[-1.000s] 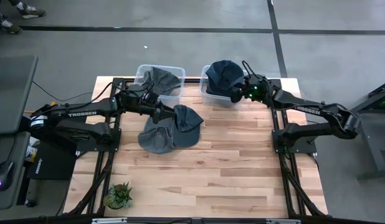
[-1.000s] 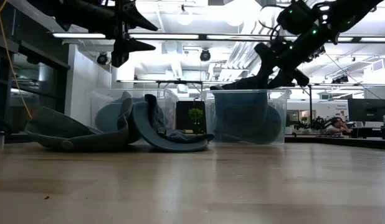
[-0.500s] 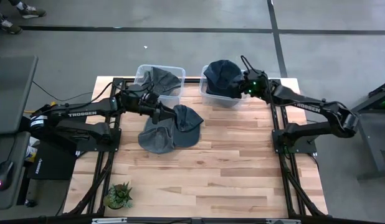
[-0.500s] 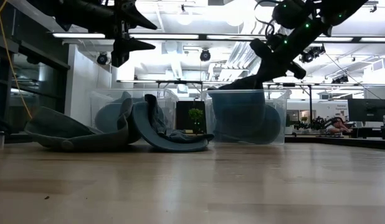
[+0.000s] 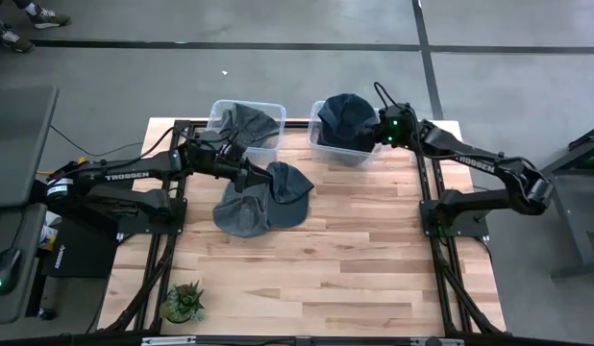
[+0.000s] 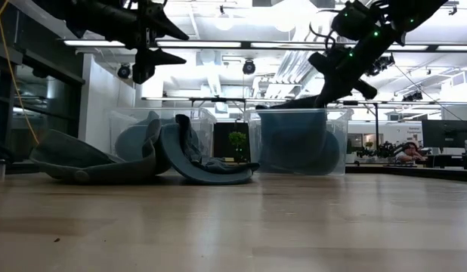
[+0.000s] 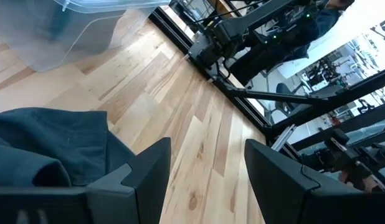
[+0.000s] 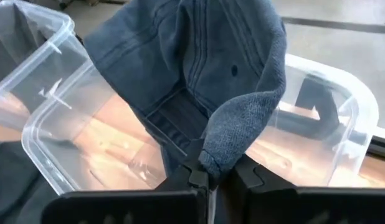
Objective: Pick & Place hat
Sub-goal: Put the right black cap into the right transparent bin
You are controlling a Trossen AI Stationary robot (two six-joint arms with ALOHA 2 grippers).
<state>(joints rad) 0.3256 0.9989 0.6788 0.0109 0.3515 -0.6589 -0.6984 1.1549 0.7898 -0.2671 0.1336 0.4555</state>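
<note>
Nearby, two hats (image 5: 260, 197) on table (image 5: 355, 259), plant (image 5: 183, 302)

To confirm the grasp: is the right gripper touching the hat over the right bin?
Touching. In the right wrist view, the right gripper has its fingers shut on a fold of the hat, pinching the fabric above the clear bin.

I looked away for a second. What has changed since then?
The right gripper closed on a fold of the hat in the right bin and drew slightly back. The left gripper, open above the table hats, stayed put.
</note>
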